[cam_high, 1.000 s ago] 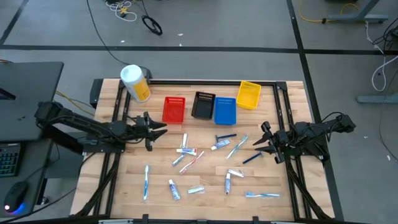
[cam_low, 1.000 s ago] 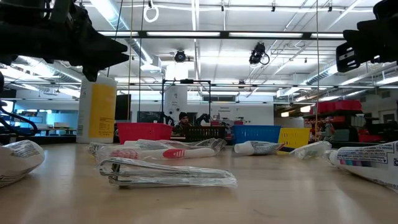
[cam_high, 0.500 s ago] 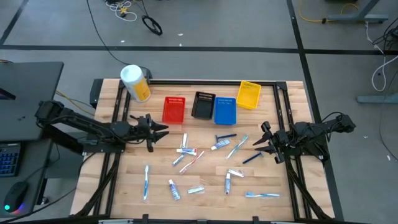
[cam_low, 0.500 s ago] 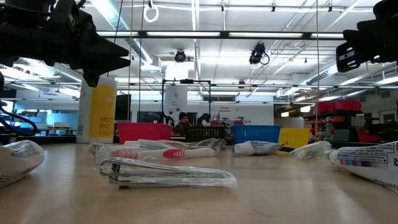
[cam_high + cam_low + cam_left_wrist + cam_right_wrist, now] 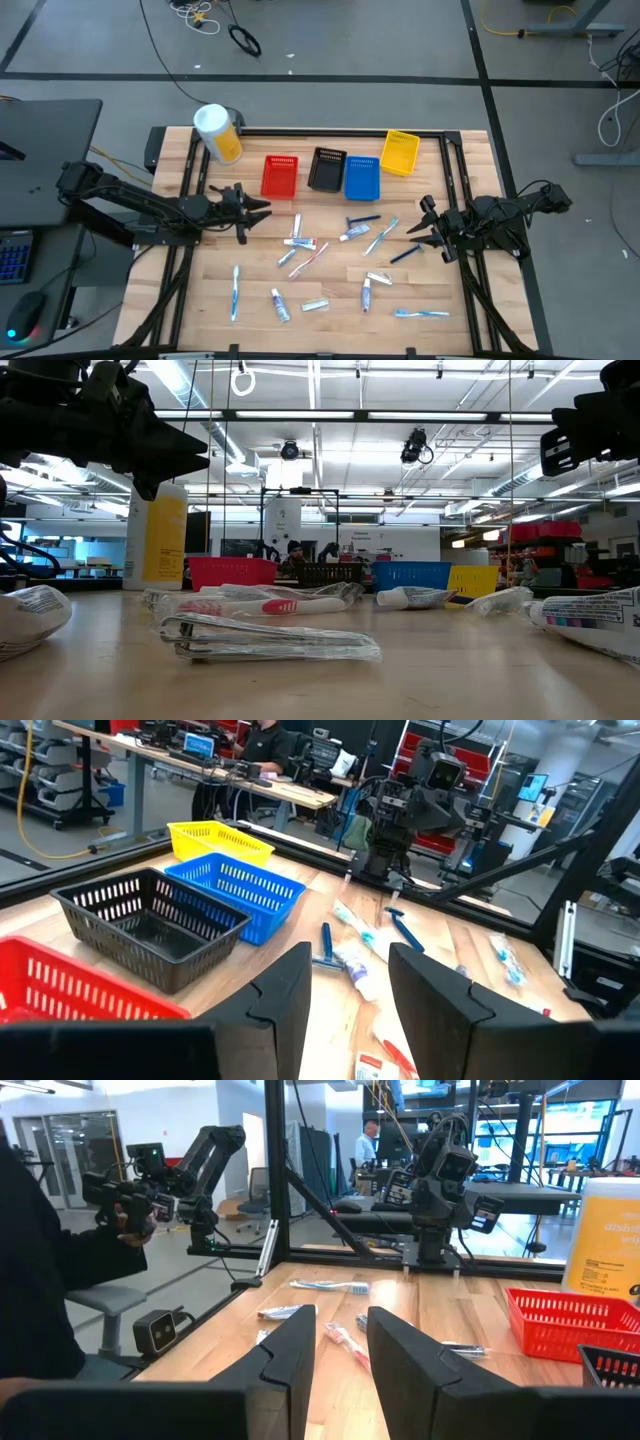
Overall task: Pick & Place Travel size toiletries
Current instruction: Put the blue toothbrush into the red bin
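Observation:
The travel size toiletries [image 5: 335, 262] lie scattered over the table's middle and near part: wrapped toothbrushes [image 5: 235, 292], small tubes [image 5: 352, 233] and dark and blue razors [image 5: 362, 221]. Most of them rest flat on the wood. My left gripper [image 5: 255, 207] hovers open above the table's left part, next to the red bin [image 5: 280, 176]. Its wrist view [image 5: 350, 990] looks past the bins at a razor [image 5: 325, 946] and a tube [image 5: 355, 965]. My right gripper [image 5: 425, 228] hovers open at the table's right edge, close to a dark razor [image 5: 405, 255]. Its open fingers also show in the right wrist view [image 5: 340, 1350].
Red, black [image 5: 326, 169], blue [image 5: 362, 178] and yellow [image 5: 400, 152] bins stand in a row along the far side. A big yellow canister with a white lid [image 5: 218, 133] lies at the far left corner. A dark metal frame [image 5: 470, 200] borders the table.
My left gripper has come down a little over the table's left part. Nothing on the table has moved.

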Controlling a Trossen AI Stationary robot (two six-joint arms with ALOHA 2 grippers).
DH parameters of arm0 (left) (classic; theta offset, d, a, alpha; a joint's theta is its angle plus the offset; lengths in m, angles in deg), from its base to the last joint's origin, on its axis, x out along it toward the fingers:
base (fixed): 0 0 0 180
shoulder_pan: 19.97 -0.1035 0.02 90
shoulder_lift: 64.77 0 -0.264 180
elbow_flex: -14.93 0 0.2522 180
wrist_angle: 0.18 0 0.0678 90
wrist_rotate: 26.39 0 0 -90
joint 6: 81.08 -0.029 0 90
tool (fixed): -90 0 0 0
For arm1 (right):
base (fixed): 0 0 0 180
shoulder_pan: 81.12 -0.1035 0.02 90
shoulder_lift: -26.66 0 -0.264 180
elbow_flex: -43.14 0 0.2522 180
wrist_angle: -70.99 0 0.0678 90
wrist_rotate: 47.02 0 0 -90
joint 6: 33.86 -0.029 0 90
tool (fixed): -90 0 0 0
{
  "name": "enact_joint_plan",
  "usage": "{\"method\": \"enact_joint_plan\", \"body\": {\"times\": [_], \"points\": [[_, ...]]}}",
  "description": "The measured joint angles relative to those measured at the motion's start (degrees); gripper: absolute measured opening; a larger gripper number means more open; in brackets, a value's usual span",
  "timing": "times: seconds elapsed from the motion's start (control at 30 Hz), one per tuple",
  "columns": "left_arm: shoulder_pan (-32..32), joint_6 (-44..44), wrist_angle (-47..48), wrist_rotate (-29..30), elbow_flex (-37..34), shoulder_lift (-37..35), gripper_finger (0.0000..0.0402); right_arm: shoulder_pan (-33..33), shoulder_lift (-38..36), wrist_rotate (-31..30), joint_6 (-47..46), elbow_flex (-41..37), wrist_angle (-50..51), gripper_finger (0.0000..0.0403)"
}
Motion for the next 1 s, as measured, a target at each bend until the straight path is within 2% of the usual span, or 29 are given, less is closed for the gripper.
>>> {"method": "enact_joint_plan", "body": {"times": [1.0], "points": [[0.01,0.00,-0.01,0.88,0.00,-0.02,0.0144,0.00,0.00,0.00,0.01,0.00,-0.01,0.0103]]}}
